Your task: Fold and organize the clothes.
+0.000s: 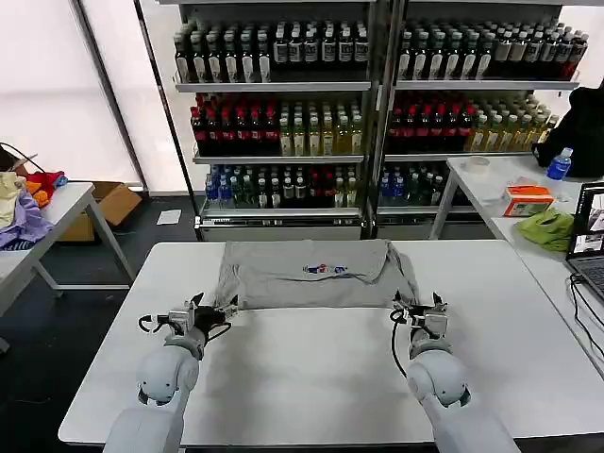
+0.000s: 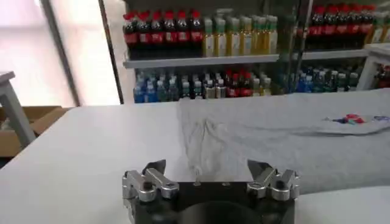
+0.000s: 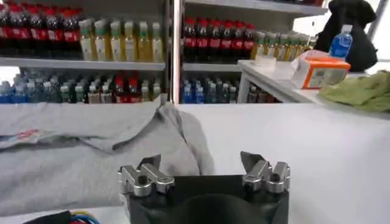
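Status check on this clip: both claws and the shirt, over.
Left claw open at the grey shirt's near left corner. Right claw open at its near right corner. Shirt partly folded, flat on the white table. Nothing in the way.

The shirt's [image 1: 311,274] lower half is folded under itself, so its hem stays hidden but a second layer shows, and the chest print [image 1: 325,269] is too small to read. In the left wrist view the shirt [image 2: 292,137] runs off the frame's edge; in the right wrist view it [image 3: 79,152] does too. The left claw [image 2: 210,176] and right claw [image 3: 204,170] bodies are cut off by the frame edges. Bottle labels [image 1: 283,127] on the shelves are illegible
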